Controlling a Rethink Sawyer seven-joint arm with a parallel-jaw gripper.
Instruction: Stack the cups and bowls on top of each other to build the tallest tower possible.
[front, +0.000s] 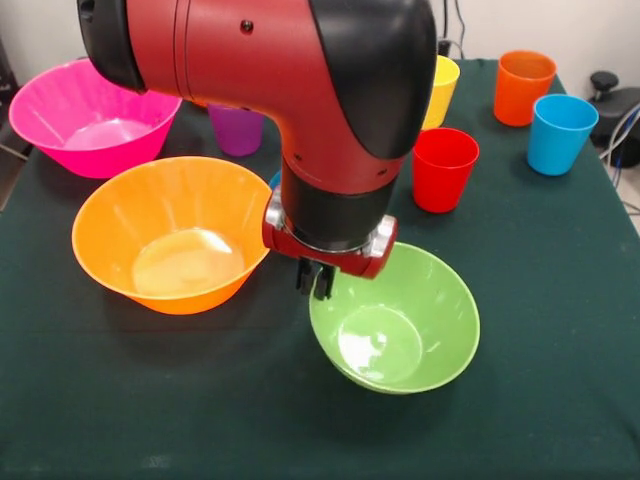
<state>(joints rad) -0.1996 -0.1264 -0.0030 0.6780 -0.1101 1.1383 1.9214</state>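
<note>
The bowls are found separate, none stacked. The green bowl (400, 325) hangs tilted from the gripper at centre, nearest the camera. The large orange bowl (175, 235) stands just beside it on the picture's left, and the pink bowl (90, 115) lies further back on that same side. A sliver of blue is noted behind the arm; what it belongs to cannot be determined.

The cups are seen upright toward the far side: purple cup (237, 130), yellow cup (440, 90), red cup (444, 168), orange cup (523, 86) and light blue cup (558, 133). No tower is observed.

The gripper (315, 278) is positioned at the far-left rim of the green bowl, pointing straight down. Its dark fingers appear drawn close together, with little or no gap visible. The green bowl's rim is seen held between them.

The governing relation is judged to be this: the green bowl's rim lies between the gripper's fingers, with the bowl's body extending toward the camera and picture right. The bowl's axis is tilted, and a rim pinch is judged the present grasp. For that, the fingers straddle the thin wall, one inside and one outside.
</note>
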